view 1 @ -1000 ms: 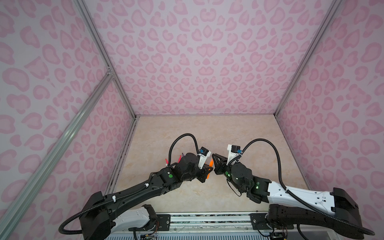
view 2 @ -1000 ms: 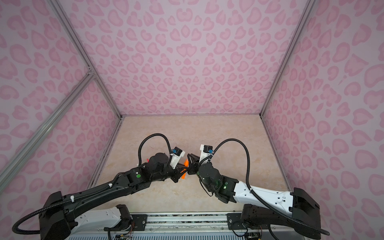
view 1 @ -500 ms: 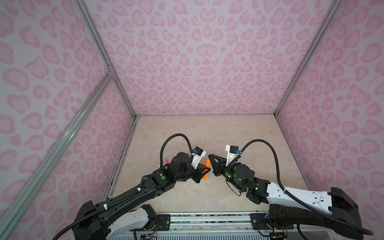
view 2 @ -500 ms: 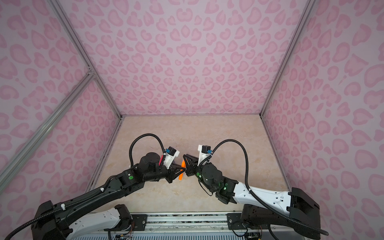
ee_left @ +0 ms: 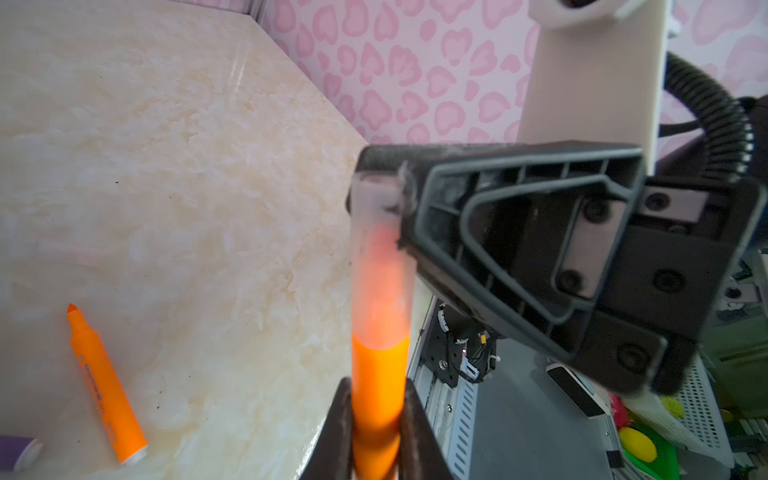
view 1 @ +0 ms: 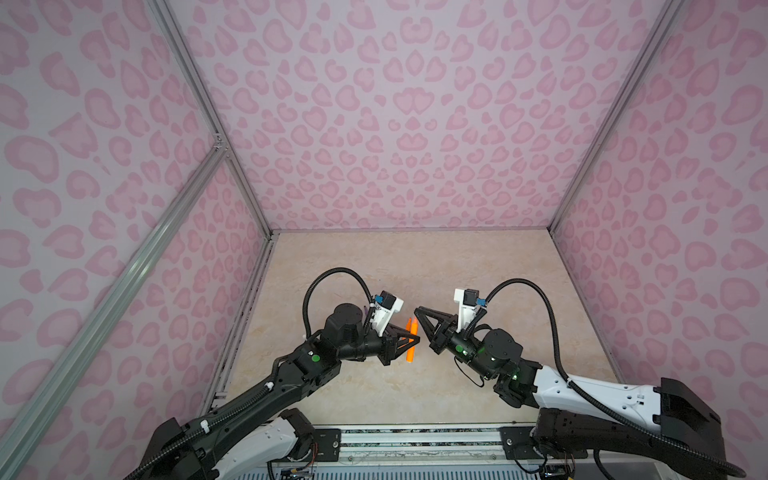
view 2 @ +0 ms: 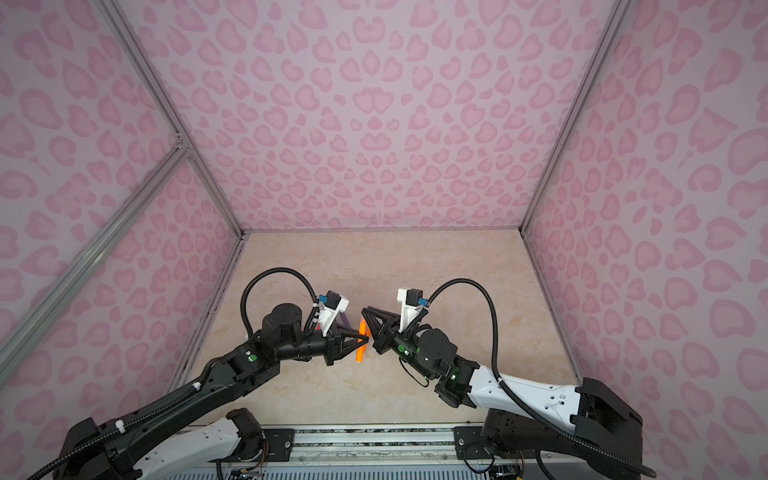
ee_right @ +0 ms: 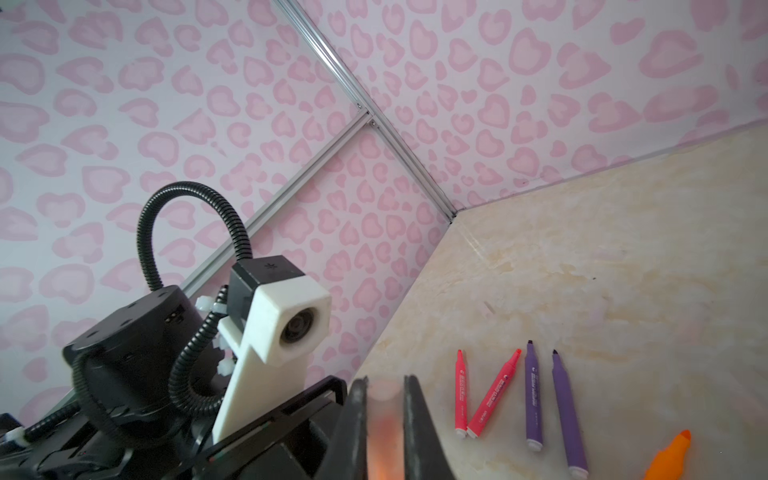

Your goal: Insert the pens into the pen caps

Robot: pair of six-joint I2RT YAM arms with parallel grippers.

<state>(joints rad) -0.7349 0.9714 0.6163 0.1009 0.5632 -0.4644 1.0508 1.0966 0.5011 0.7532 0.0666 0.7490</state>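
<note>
Left gripper (ee_left: 376, 399): narrow, clamped on the barrel of an orange pen (ee_left: 379, 374), which is held clear of the table (ee_left: 187, 166) near its front edge.
Right gripper (ee_right: 384, 399): narrow, pinching the clear cap (ee_left: 380, 249) at its closed end. It meets the other gripper tip to tip in both top views.
Step judged: the cap is already over the nib and onto the barrel. Whether it is fully seated cannot be told.
Risk, alignment: if the two grips push off-axis, the cap may jam askew or the pen may pivot in its grip.
Risk, release: the barrel is slender and smooth and the contact is small. Opening either grip before the cap is seated could drop cap or pen onto the pens lying below.
Held pen, axis: the long axis stands roughly upright. The nib end points up, inside the cap.
Loose orange pen (ee_left: 104, 386): flat on the table beyond, uncapped, nib toward the back edge.
Pink-red pens (ee_right: 460, 390): two, flat, left of centre, uncapped, nibs pointing away.
Purple pens (ee_right: 533, 390): two, just beside the pink-red ones, lying the same way.
Other caps: not made out.
</note>
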